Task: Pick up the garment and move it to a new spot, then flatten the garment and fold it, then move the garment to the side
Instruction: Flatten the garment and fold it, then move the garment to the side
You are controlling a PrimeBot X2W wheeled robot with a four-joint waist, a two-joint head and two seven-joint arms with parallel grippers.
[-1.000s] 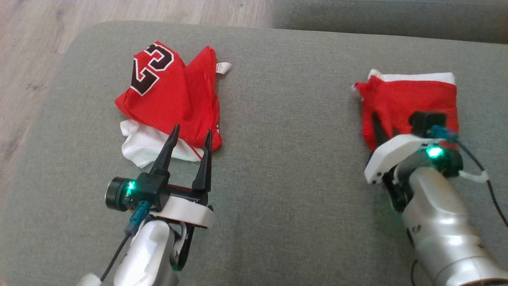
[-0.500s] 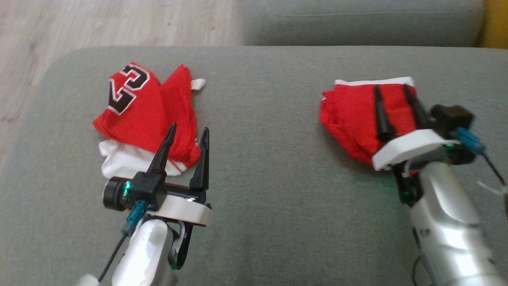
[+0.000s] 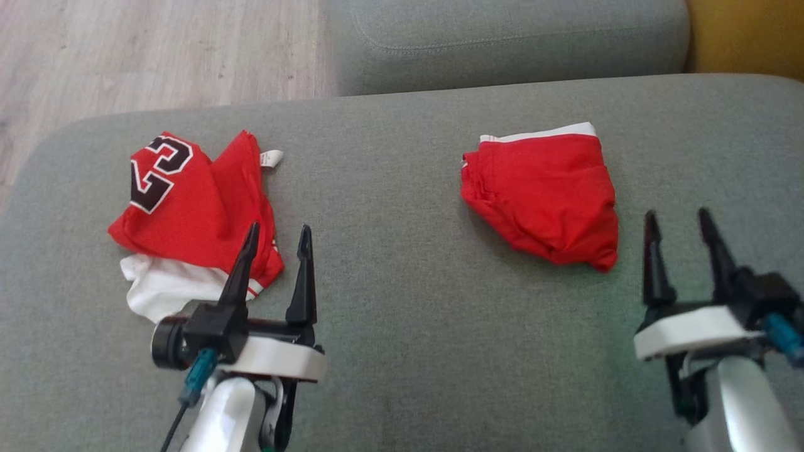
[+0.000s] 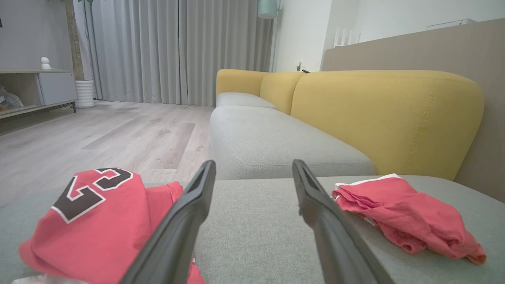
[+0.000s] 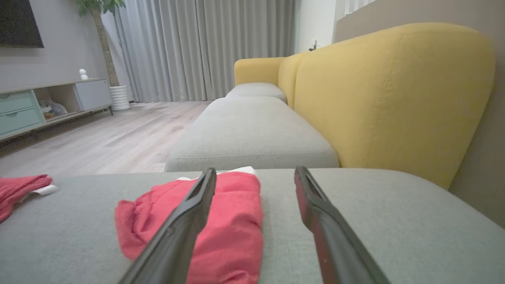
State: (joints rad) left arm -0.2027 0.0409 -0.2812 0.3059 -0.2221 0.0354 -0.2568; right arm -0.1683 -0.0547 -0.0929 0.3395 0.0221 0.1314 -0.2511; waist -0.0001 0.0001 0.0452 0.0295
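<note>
Folded red garment [image 3: 543, 194], white band on far edge: lies on grey sofa cushion [image 3: 389, 301], right of centre. Right gripper [image 3: 677, 216]: fingers spread, empty, near garment, not touching. Left gripper [image 3: 279, 229]: fingers spread, empty, beside crumpled red jersey [image 3: 188, 207] numbered "23". White tag [image 3: 271, 158]: print illegible.

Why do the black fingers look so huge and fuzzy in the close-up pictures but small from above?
Left wrist view: the left gripper sits right by the wide lens, so it looms large and soft-edged. Right wrist view: same for the right gripper, while the yellow sofa back looks clear. Head view: the camera is farther off, so both look small and sharper.
</note>
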